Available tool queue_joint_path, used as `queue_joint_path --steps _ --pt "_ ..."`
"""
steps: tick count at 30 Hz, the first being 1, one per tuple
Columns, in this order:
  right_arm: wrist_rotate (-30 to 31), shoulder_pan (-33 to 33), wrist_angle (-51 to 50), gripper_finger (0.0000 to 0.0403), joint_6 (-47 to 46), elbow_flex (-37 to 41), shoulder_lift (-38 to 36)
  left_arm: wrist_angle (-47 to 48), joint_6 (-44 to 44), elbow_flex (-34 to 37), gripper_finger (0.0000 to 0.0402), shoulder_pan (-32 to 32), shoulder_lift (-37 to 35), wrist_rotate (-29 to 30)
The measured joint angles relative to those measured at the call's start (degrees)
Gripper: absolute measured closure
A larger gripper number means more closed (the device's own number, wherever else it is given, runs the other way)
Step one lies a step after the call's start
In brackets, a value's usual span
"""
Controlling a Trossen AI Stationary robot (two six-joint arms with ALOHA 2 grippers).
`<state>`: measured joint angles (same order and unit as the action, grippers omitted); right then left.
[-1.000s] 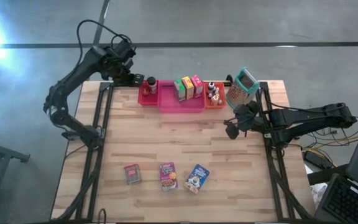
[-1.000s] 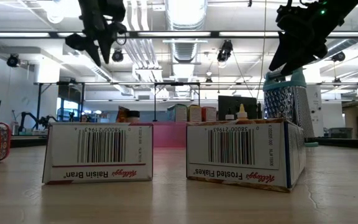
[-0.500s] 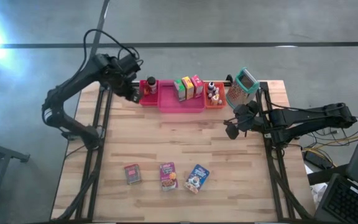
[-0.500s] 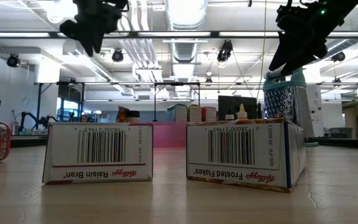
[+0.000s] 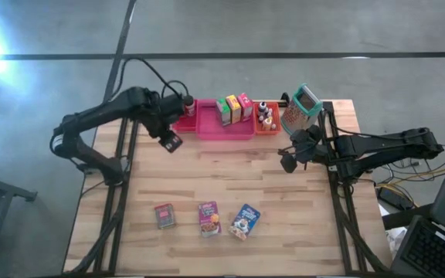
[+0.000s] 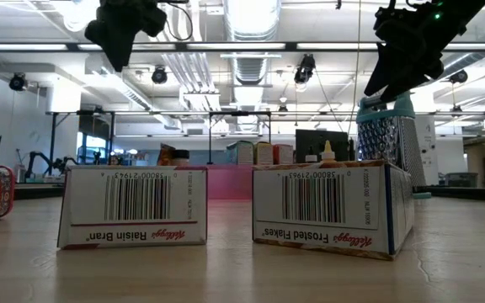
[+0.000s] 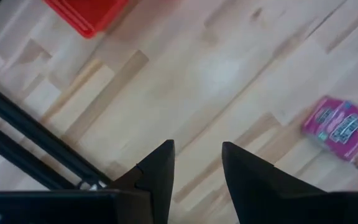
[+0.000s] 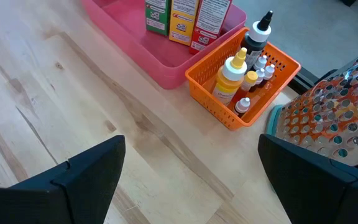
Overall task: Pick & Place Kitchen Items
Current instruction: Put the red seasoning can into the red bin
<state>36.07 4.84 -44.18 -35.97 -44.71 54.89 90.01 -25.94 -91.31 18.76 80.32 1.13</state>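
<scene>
Left gripper (image 5: 170, 141): jaws parted by a narrow gap, nothing between them; in the left wrist view only bare table (image 7: 216, 74) visible between the two fingers (image 7: 157, 171). Positioned upper left of centre in the high view, just below the red bin (image 5: 184, 116), above the wood surface.

Right gripper (image 5: 287, 162): jaws spread wide, holding nothing; dark fingers (image 8: 86, 171) at both lower corners of the right wrist view. Positioned right of centre in the high view, below the grater (image 5: 300, 108).

Along the upper edge of the table, left to right: red bin, pink bin (image 5: 226, 127) with three upright boxes (image 5: 234, 109) (green, yellow, red), orange bin (image 8: 229, 112) with small bottles (image 8: 232, 76), dark-capped and yellow-capped, then the grater.

Lower centre of the high view, in a row, well apart from both grippers: red box (image 5: 164, 216), purple box (image 5: 209, 218), blue box (image 5: 245, 222), all flat on the table. In the low view, Raisin Bran box (image 6: 133, 206) at left of centre, Frosted Flakes box (image 6: 331, 206) right of centre.
</scene>
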Motion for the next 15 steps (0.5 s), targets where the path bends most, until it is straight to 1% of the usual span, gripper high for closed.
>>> queue_joint_path --steps 4,6,8,11,13,15 --pt "0.0 0.0 0.0 0.0039 0.0 0.0 0.0 0.0 -2.9 4.1 0.0262 -4.8 -0.8 0.2" --pt "0.0 0.0 0.0 0.0039 0.0 0.0 0.0 0.0 -3.0 6.8 0.0262 -7.4 -1.5 -0.8" --pt "0.0 0.0 0.0 0.0039 0.0 0.0 0.0 0.0 -1.8 10.1 0.0261 -9.9 -2.0 -1.9" --pt "0.0 0.0 0.0 0.0039 0.0 0.0 0.0 0.0 2.7 14.8 0.0261 -13.1 -2.1 -3.2" --pt "0.0 0.0 0.0 0.0039 0.0 0.0 0.0 0.0 4.5 17.6 0.0258 -14.2 -1.9 -4.1" --pt "0.0 0.0 0.1 0.0039 0.0 0.0 0.0 -0.4 4.9 20.3 0.0247 -14.7 -1.8 -4.9"
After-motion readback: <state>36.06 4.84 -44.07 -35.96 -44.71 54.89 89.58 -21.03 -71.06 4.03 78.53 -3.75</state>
